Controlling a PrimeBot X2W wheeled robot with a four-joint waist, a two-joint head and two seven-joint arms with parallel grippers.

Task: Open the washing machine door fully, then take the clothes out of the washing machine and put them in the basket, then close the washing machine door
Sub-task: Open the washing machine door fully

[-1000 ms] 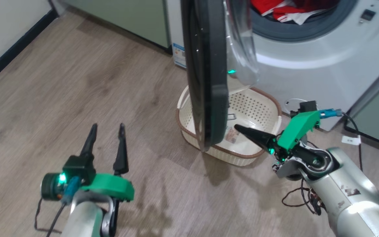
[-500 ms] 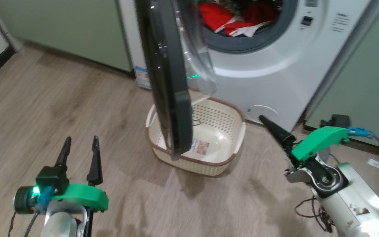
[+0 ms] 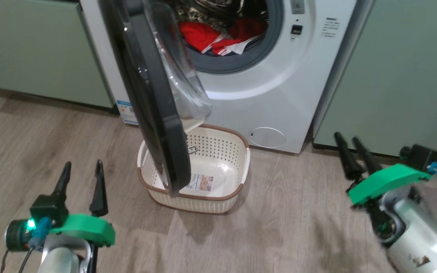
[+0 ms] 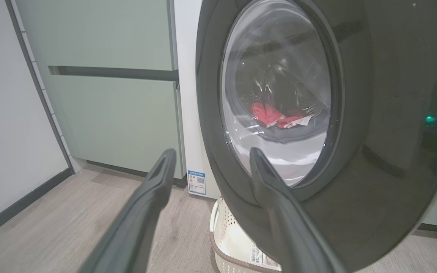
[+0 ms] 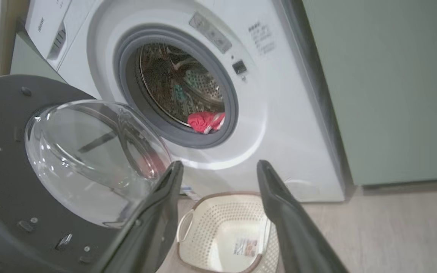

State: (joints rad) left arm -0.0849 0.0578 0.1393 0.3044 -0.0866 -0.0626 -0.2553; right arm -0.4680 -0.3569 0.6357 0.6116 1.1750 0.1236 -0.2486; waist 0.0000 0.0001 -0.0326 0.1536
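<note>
The washing machine point(image 3: 279, 83) stands with its door point(image 3: 150, 98) swung out toward me, black rim edge-on and the glass bowl facing the drum. Red clothes point(image 3: 218, 36) with a white striped part lie in the drum mouth. The cream basket point(image 3: 203, 203) sits on the floor under the door's lower edge, holding only its label. My left gripper point(image 3: 82, 164) is open, low at the left and apart from the door. My right gripper point(image 3: 346, 137) is open to the right of the basket. In the left wrist view the gripper point(image 4: 211, 151) faces the door point(image 4: 374, 151). The right wrist view has the gripper point(image 5: 220, 163) aimed at the machine point(image 5: 279, 132), above the basket point(image 5: 188, 223).
Pale green cabinets point(image 3: 32, 49) flank the machine on both sides point(image 3: 404, 76). A small round white hatch point(image 3: 267, 137) sits low on the machine front. A black skirting board point(image 4: 21, 204) runs along the white wall at the left. Wooden floor point(image 3: 286, 212) lies open between my grippers.
The head camera has turned and the whole picture has shifted. My right gripper has drawn back from the door's lower edge and the basket to the right; its two fingers now show apart.
</note>
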